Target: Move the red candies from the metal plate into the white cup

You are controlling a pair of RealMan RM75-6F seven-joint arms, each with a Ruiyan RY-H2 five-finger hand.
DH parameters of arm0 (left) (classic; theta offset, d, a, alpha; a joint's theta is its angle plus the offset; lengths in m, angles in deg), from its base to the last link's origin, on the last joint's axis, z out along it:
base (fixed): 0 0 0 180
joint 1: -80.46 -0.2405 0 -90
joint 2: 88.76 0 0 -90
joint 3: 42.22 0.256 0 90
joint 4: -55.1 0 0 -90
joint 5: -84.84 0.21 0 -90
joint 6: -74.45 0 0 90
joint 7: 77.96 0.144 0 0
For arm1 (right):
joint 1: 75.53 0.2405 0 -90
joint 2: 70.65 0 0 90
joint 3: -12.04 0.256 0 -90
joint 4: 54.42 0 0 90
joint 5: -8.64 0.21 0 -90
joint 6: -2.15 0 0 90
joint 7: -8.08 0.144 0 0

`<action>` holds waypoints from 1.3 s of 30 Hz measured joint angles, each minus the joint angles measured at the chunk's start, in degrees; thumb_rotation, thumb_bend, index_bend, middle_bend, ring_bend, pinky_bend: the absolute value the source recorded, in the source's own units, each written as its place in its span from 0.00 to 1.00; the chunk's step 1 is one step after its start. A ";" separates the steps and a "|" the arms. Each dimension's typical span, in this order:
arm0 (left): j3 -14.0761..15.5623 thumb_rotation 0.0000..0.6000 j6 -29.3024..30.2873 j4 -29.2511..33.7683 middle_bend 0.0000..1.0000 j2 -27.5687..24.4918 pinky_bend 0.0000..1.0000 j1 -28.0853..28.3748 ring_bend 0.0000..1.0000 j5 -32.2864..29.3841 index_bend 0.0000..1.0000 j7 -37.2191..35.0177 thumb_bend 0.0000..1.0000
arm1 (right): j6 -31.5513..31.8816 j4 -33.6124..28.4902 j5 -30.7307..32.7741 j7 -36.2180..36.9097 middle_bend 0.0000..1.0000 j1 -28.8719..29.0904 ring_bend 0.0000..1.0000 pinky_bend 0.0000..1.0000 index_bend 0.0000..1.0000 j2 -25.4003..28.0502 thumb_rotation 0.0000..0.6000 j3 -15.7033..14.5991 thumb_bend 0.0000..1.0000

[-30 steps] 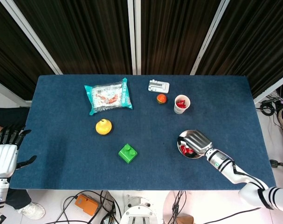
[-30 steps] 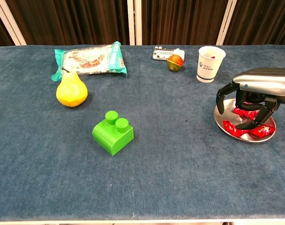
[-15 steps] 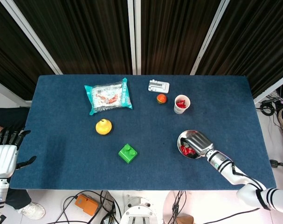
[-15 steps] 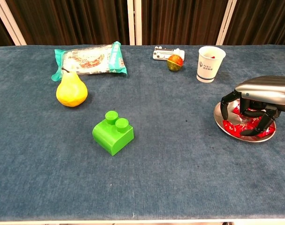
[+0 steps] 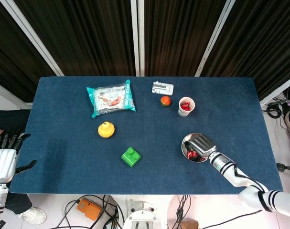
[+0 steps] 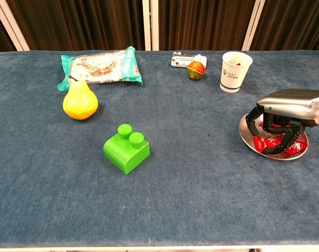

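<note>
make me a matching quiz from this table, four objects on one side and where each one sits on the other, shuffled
Objects:
1. white cup
2. green block
3. metal plate
4. yellow pear

Places:
A. under the right hand, with red candies on it
B. just in front of the snack packet, on the left side of the table
C. at the back of the table, right of the small round fruit
D. alone near the middle of the blue cloth, nearer the front edge

Pairs: 1-C, 2-D, 3-A, 4-B
</note>
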 measured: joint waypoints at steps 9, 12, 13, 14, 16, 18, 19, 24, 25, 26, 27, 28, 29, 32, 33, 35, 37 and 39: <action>-0.08 1.00 -0.03 0.43 0.14 -0.07 0.00 0.33 0.03 0.60 0.20 0.35 0.04 | 5.50 -1.69 2.71 3.53 0.99 -0.46 1.00 1.00 0.70 4.84 1.00 6.25 0.48; -0.08 1.00 -0.09 0.68 0.14 -0.08 0.00 0.36 0.03 0.54 0.20 0.55 0.04 | 5.17 -0.42 6.36 4.44 0.99 0.46 1.00 1.00 0.69 5.42 1.00 9.66 0.48; -0.09 1.00 -0.13 0.74 0.14 -0.10 0.00 0.37 0.03 0.48 0.20 0.62 0.04 | 4.58 0.69 8.15 4.74 0.99 1.08 1.00 1.00 0.69 5.35 1.00 10.97 0.48; -0.11 1.00 -0.17 0.80 0.14 -0.12 0.00 0.38 0.03 0.44 0.20 0.73 0.04 | 3.96 1.72 9.58 4.95 0.99 1.62 1.00 1.00 0.68 5.18 1.00 11.92 0.48; -0.11 1.00 -0.20 0.94 0.14 -0.15 0.00 0.38 0.03 0.39 0.20 0.89 0.04 | 1.98 4.66 13.01 5.39 0.99 3.13 1.00 1.00 0.68 4.41 1.00 13.62 0.48; -0.06 1.00 -0.32 1.08 0.14 -0.20 0.00 0.36 0.03 0.26 0.20 1.04 0.05 | -0.10 7.55 15.74 5.59 0.99 4.66 1.00 1.00 0.66 3.35 1.00 14.85 0.48; -0.05 1.00 -0.40 1.14 0.14 -0.23 0.00 0.35 0.03 0.17 0.20 1.12 0.05 | -1.55 9.53 17.51 5.56 0.99 5.77 1.00 1.00 0.65 2.46 1.00 15.55 0.48; -0.04 1.00 -0.61 1.39 0.14 -0.38 0.00 0.30 0.03 -0.19 0.20 1.43 0.04 | -7.28 16.43 23.37 3.01 0.99 10.65 1.00 1.00 0.61 -2.04 1.00 16.95 0.48; -0.04 1.00 -0.67 1.40 0.14 -0.39 0.00 0.30 0.03 -0.23 0.20 1.47 0.04 | -8.18 17.77 24.59 2.06 0.99 11.67 1.00 1.00 0.61 -3.18 1.00 17.13 0.48; -0.03 1.00 -0.75 1.40 0.14 -0.40 0.00 0.31 0.03 -0.29 0.20 1.52 0.04 | -8.78 18.70 25.46 1.45 0.99 12.31 1.00 1.00 0.60 -3.95 1.00 17.24 0.48; -0.02 1.00 -0.82 1.40 0.14 -0.41 0.00 0.32 0.03 -0.33 0.20 1.54 0.04 | -9.32 19.57 26.27 0.91 0.99 12.87 1.00 1.00 0.59 -4.65 1.00 17.32 0.48; -0.01 1.00 -0.89 1.40 0.14 -0.43 0.00 0.33 0.03 -0.39 0.20 1.57 0.04 | -10.03 20.63 27.22 0.20 0.99 13.52 1.00 1.00 0.58 -5.53 1.00 17.38 0.48; 0.00 1.00 -0.96 1.38 0.14 -0.44 0.00 0.32 0.03 -0.48 0.20 1.62 0.04 | -10.56 21.32 27.81 -0.36 0.99 13.96 1.00 1.00 0.55 -6.12 1.00 17.36 0.48; -0.04 1.00 -0.86 1.35 0.14 -0.40 0.00 0.22 0.03 -0.66 0.20 1.50 0.04 | -11.63 22.30 28.73 -1.96 0.99 14.80 1.00 1.00 0.48 -7.29 1.00 16.90 0.48; -0.04 1.00 -0.86 1.31 0.14 -0.39 0.00 0.21 0.03 -0.67 0.20 1.49 0.05 | -11.73 22.35 28.83 -2.26 0.99 14.91 1.00 1.00 0.47 -7.49 1.00 16.67 0.48; 0.01 1.00 -0.96 1.28 0.14 -0.37 0.00 0.21 0.03 -0.66 0.20 1.47 0.04 | -11.67 22.25 28.89 -2.54 0.99 14.97 1.00 1.00 0.45 -7.63 1.00 16.39 0.48; 0.02 1.00 -0.95 1.25 0.14 -0.36 0.00 0.22 0.03 -0.62 0.20 1.47 0.04 | -11.30 21.83 28.75 -2.49 0.99 14.83 1.00 1.00 0.44 -7.47 1.00 16.35 0.48; -0.02 1.00 -0.93 1.25 0.14 -0.34 0.00 0.26 0.03 -0.57 0.20 1.44 0.04 | -10.95 21.22 28.54 -2.33 0.99 14.62 1.00 1.00 0.43 -7.07 1.00 16.35 0.48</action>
